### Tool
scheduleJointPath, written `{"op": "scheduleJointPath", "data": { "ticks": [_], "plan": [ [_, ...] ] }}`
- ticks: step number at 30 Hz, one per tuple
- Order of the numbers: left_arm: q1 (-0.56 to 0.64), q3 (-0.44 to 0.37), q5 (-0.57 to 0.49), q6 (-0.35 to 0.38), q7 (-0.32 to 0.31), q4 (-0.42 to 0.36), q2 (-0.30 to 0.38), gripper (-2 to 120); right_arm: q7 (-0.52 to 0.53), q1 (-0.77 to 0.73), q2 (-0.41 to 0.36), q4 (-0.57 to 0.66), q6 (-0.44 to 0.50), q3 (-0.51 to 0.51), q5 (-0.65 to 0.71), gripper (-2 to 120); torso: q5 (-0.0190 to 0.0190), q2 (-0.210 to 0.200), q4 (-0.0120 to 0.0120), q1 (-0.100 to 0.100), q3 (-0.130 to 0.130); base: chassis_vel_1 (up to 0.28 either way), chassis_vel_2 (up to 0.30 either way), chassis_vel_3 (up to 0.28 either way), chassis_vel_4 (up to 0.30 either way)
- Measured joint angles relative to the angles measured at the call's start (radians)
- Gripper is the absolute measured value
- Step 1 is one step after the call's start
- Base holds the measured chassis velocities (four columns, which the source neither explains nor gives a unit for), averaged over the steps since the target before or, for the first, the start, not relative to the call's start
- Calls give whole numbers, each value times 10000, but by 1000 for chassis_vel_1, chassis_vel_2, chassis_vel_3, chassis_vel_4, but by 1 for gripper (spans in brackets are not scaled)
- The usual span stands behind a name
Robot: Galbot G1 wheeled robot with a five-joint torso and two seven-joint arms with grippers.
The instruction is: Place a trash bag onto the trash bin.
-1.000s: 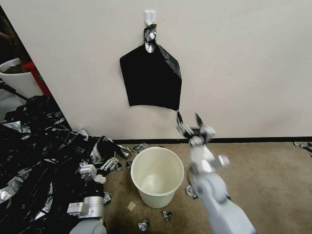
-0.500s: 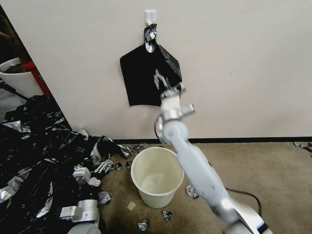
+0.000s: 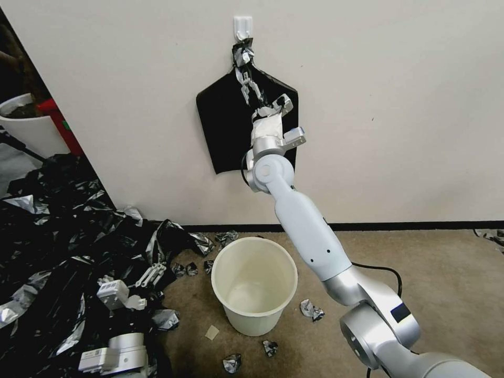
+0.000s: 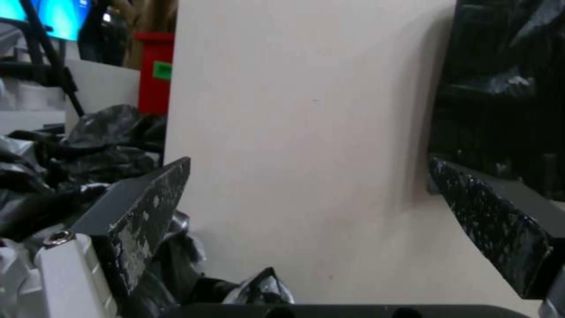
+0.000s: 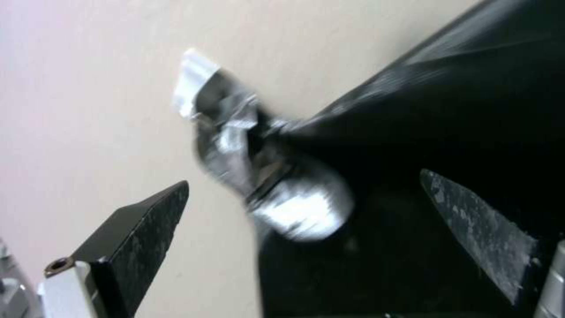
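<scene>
The trash bin, a small cream-white bucket, stands upright and empty on the carpet by the wall. A single trash bag is in view. Above the bin a flat black bundle hangs by its knotted top from a white wall hook. My right gripper is raised against the bundle, open. In the right wrist view the silvery knot lies just ahead of the right gripper, between its spread fingers. My left gripper stays low over the plastic heap, and in the left wrist view it is open and holds nothing.
A wide heap of shiny black plastic covers the floor on the left. A bigger white tub and a red object stand behind it. Small plastic scraps lie around the bin. Bare carpet lies to the right.
My right arm has swung up from beside the bin to the hanging bundle's knot. The left gripper has drawn back to the left.
</scene>
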Motion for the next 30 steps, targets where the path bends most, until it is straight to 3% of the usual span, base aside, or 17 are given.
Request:
{"op": "scheduleJointPath", "data": {
  "ticks": [24,28,30],
  "plan": [
    [203,-236,234,-111,-17,-76,-196,100,-624,456,-21,-428,-107,-269,43,100,0,0,0,0,0,0,0,0,0],
    [184,-250,239,-108,-25,-44,-190,100,-757,594,-19,-519,-107,-312,46,97,0,0,1,-1,-1,0,0,0,0],
    [177,-250,251,-108,-29,-17,-198,100,-855,658,-18,-609,-107,-312,47,89,0,0,1,0,-1,0,0,0,0]
  ]
}}
